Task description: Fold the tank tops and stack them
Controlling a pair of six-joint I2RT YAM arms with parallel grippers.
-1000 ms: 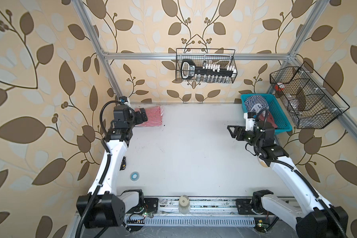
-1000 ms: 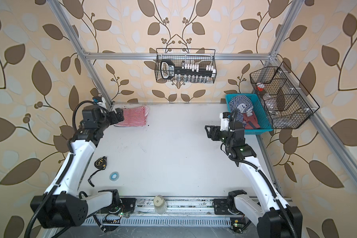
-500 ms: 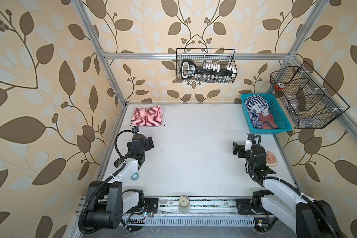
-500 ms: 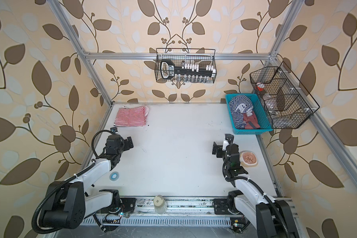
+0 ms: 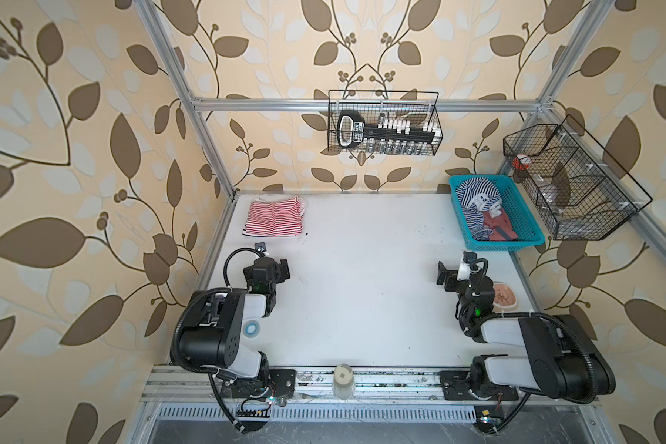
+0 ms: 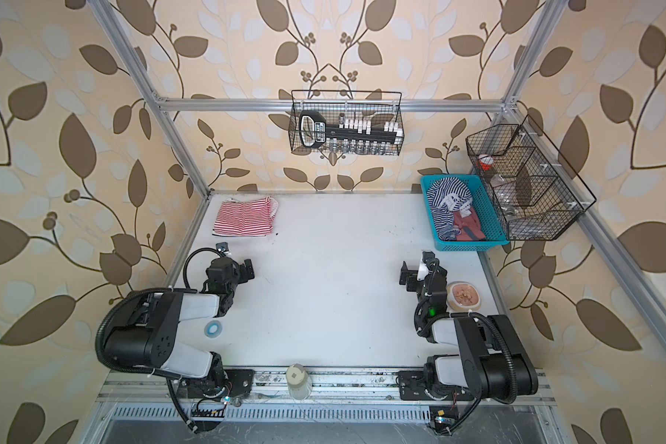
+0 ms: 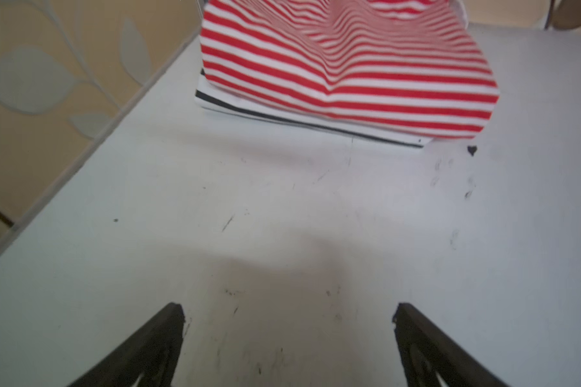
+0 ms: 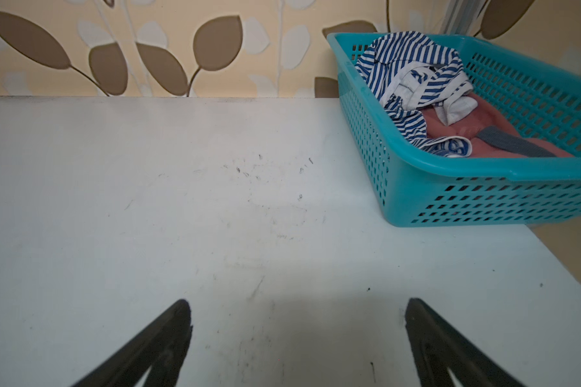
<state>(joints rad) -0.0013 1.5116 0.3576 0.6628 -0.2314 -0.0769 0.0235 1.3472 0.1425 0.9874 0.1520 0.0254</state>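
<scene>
The red-striped tank top [image 5: 273, 217] [image 6: 243, 221] lies folded at the table's far left corner. In the left wrist view it [image 7: 346, 67] rests on a white layer with a black stripe, the edge of the black-striped tank top [image 7: 309, 122] under it. My left gripper [image 5: 284, 270] [image 6: 249, 269] [image 7: 287, 311] sits low over bare table a short way in front of this stack, open and empty. My right gripper [image 5: 454, 269] [image 6: 412, 271] [image 8: 296, 308] is open and empty over the table at the right, in front of the basket.
A teal basket [image 5: 504, 244] [image 8: 467, 201] at the far right holds blue-striped and reddish clothes. A small bowl [image 5: 503, 295] sits beside the right arm and a blue tape roll [image 5: 252, 329] by the left arm. Wire baskets [image 5: 383, 123] hang on the walls. A jar [image 5: 343, 378] stands on the front rail.
Both arms have drawn back from the far part of the table toward the front and folded low. The left gripper has come away from the stack.
</scene>
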